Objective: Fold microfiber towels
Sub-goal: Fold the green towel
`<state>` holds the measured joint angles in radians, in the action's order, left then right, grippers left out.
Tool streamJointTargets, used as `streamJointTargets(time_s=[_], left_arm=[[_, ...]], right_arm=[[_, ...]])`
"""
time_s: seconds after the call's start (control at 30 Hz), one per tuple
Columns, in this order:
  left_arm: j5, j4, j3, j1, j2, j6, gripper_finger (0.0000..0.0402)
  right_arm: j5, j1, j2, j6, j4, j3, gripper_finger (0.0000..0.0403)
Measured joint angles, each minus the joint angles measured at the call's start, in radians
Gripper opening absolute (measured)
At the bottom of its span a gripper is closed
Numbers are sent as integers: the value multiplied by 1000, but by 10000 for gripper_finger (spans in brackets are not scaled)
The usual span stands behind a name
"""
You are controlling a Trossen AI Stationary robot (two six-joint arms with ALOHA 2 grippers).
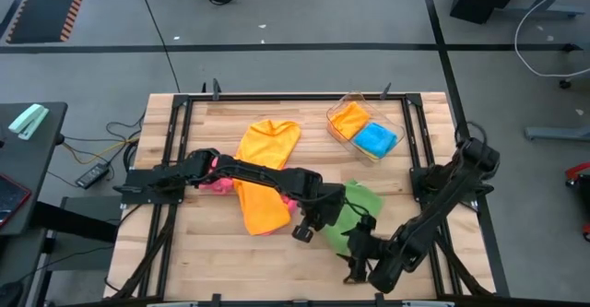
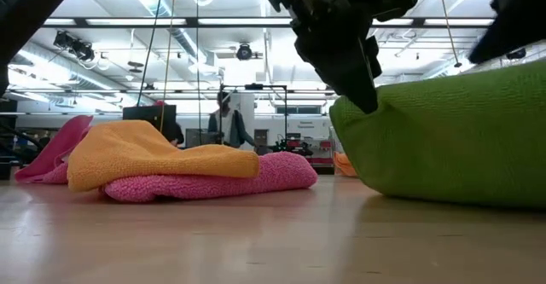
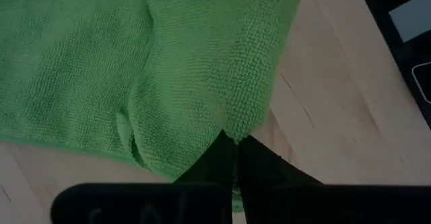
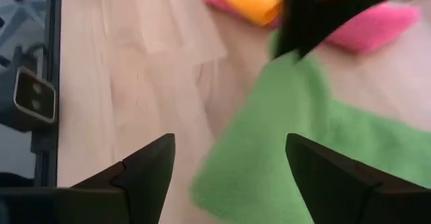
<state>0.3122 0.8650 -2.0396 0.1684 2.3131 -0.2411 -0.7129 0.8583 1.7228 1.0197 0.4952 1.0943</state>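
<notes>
A green microfiber towel [image 1: 361, 204] lies right of the table's middle, and my left gripper [image 1: 313, 224] is shut on its corner at the left end. My right gripper [image 4: 229, 163] hovers open at the towel's near edge [image 4: 222, 183], its fingers either side of that edge; I cannot tell whether they touch it. An orange towel [image 1: 263, 173] lies on a pink one [image 2: 213, 182] at the table's middle. The low view shows the green towel [image 2: 452, 139] rising to my left gripper [image 2: 363, 96]. My left gripper pinches the green towel's corner [image 3: 237, 131] between its two shut fingers. The fingers slant down onto it from the table's left. That corner is drawn up off the table, while the rest of the towel lies on the wood.
A clear plastic tray [image 1: 343, 104] at the far right holds an orange and a blue towel [image 1: 376, 139]. Black frame rails run along the table's left and right sides. Bare wood lies at the near left [image 1: 230, 261].
</notes>
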Motion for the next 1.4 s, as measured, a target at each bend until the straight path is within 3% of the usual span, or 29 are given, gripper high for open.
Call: streamJointTargets(time_s=[0.23, 0.63, 0.77, 1.13, 1.3, 1.4], left_arm=[[23, 0, 0, -9, 0, 63, 11], [29, 1, 0, -12, 0, 100, 9], [35, 5, 0, -15, 0, 100, 25], [35, -12, 0, -13, 0, 90, 16], [29, -19, 0, -1, -1, 48, 80], [30, 2, 0, 5, -2, 38, 138]], right_arm=[[-33, 25, 132, 74, -54, 3, 279], [-33, -42, 180, 54, -10, 6, 257], [-23, -43, 181, 54, 10, 6, 240], [-1, -31, 180, 150, 78, -2, 127], [35, -29, 168, 148, 75, -2, 40], [39, -19, 146, 134, 73, -2, 12]])
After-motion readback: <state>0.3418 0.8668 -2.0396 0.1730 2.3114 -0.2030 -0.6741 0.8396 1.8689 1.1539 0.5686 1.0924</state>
